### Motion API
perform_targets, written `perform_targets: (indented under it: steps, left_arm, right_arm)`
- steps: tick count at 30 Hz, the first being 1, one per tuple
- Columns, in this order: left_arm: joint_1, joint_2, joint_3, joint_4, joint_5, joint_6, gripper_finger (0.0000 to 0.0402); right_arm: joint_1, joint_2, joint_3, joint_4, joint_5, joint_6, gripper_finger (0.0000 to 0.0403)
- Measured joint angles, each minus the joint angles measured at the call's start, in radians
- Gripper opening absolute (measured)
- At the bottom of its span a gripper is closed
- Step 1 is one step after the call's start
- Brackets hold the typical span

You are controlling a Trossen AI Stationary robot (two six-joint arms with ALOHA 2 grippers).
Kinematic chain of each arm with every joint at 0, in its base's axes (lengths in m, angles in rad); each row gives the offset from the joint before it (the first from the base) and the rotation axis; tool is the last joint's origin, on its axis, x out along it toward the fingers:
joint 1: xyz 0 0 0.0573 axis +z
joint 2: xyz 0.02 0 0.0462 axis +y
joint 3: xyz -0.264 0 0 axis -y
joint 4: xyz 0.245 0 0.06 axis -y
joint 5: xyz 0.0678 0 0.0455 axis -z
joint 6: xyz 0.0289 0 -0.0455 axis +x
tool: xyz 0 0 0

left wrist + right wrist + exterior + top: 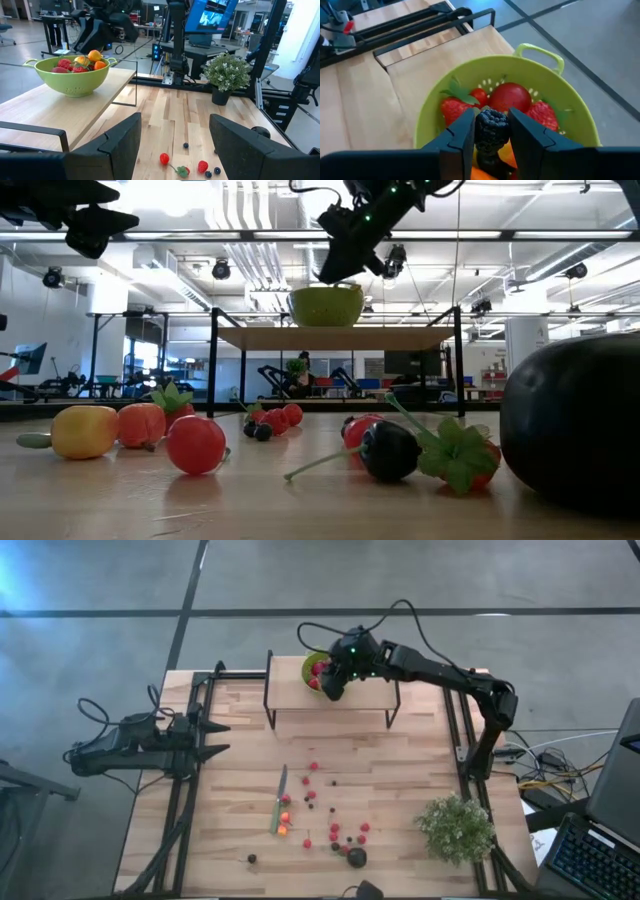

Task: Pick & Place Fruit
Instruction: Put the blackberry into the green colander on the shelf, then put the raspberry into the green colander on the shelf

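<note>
At the counter's (400, 755) near edge sits the one big dark round fruit (356, 858), looming at the right of the low view. Close by lie a dark cherry on a green stalk (389, 451) and a strawberry (470, 460), touching one another. Farther along the same edge, a small dark berry (252, 859) lies alone.

A little deeper in, a yellow fruit (85, 431), an orange one (141, 423) and a red ball-shaped one (196, 444) cluster beside the green-handled knife (279, 802), which lies lengthwise on the wood. Red and dark berries scatter from there toward the middle of the counter. The bushy pale-green plant (456, 827) stands near the right edge.

The left gripper (218, 739) hangs above the left edge of the counter, well apart from the fruit, its jaws spread wide with nothing between them.

At the far side stands a raised wooden shelf on black legs (330, 690). On it rests a green colander (580, 120) already holding strawberries (454, 108), a round red fruit (510, 97) and orange pieces. The right gripper (491, 131) hovers directly over the colander, its jaws closed on a blackberry (492, 129) held just above the fruit inside.
</note>
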Motion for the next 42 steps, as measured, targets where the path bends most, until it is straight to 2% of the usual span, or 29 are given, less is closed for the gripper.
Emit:
perform_targets:
  steps: [5,15,21,33,42]
  left_arm:
    - [0.000,0.000,0.000,0.000,0.000,0.000,0.0241]
    - [0.000,0.000,0.000,0.000,0.000,0.000,0.0241]
    - [0.000,0.000,0.000,0.000,0.000,0.000,0.0241]
    - [0.000,0.000,0.000,0.000,0.000,0.000,0.0241]
    - [0.000,0.000,0.000,0.000,0.000,0.000,0.0241]
  right_arm:
    - [-0.008,0.000,0.000,-0.012,0.001,0.006,0.0108]
    - [-0.007,0.000,0.004,-0.038,0.000,0.004,0.0188]
    - [0.001,-0.005,0.100,-0.168,-0.008,0.001,0.0210]
    - [0.230,-0.010,0.258,-0.521,-0.003,-0.031,0.0163]
    - [0.470,-0.015,0.125,-0.621,-0.005,0.003,0.0128]
